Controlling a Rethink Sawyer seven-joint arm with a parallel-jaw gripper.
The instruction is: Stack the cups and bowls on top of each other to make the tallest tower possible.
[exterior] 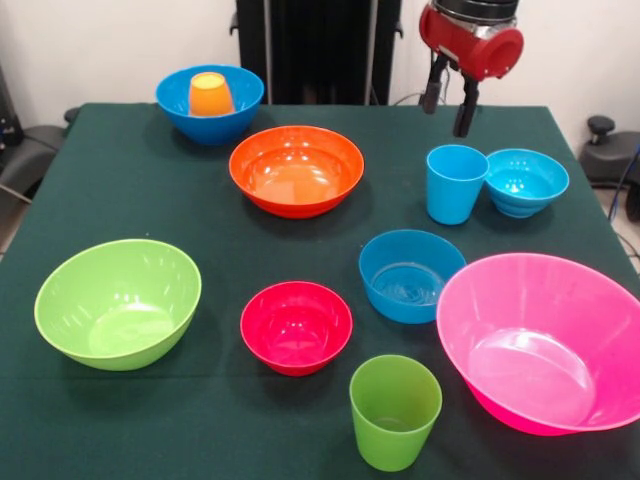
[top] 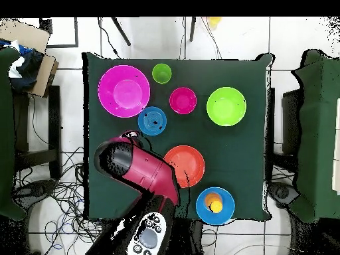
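Observation:
My gripper hangs open and empty at the far right, just above and behind the light blue cup, which stands upright beside the small turquoise bowl. The orange cup stands inside the large blue bowl at the far left. The wide orange bowl, medium blue bowl, small red bowl, lime green bowl, large pink bowl and green cup each sit alone on the cloth. In the overhead view my arm hides the light blue cup and the turquoise bowl.
The dark green tablecloth covers the whole table. The overhead view shows green-covered tables at both sides, a cardboard box at the upper left, and cables on the floor by the robot's base.

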